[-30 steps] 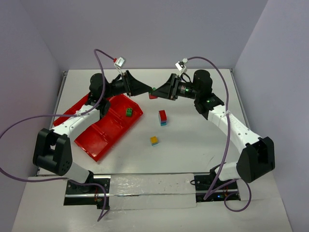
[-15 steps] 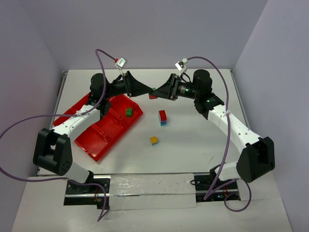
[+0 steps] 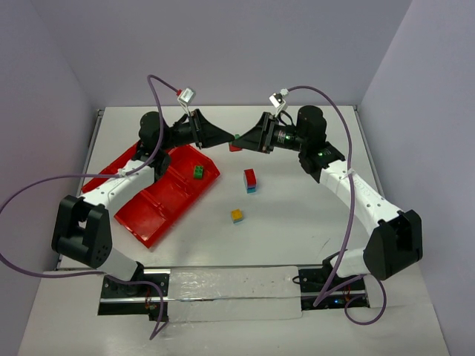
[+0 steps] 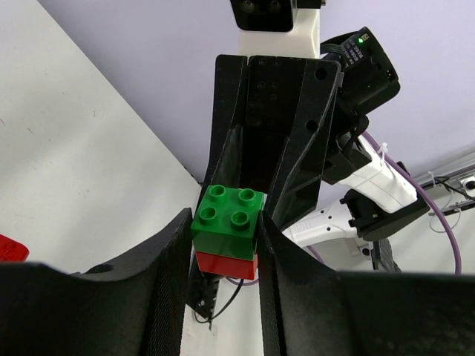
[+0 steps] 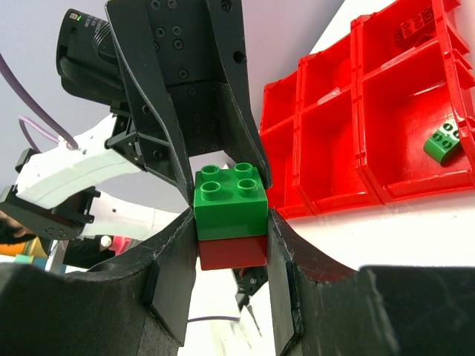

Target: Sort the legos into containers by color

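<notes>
At the left, the glossy red plastic compartment tray (image 3: 152,211) is lying on the white counter (image 3: 297,230). One loose green studded brick (image 3: 199,172) is sitting in the compartment nearest the counter's middle. Just past the tray's far corner, the left claw (image 4: 225,241) is now pinching tight, having closed from roughly half open within the last second. Its fingers are pressing both sides of the small green-over-red two-brick cube (image 4: 227,236). That cube is hanging in the air over the far middle of the counter, between the two arms. From the opposite side, the right claw (image 5: 231,222) is staying clamped on the same cube. With both claws gripping it, the pull that splits green from red is probably coming next. Nearer the arms, a red-over-teal stack (image 3: 250,180) and a yellow-topped stack (image 3: 237,216) are waiting on the counter.
</notes>
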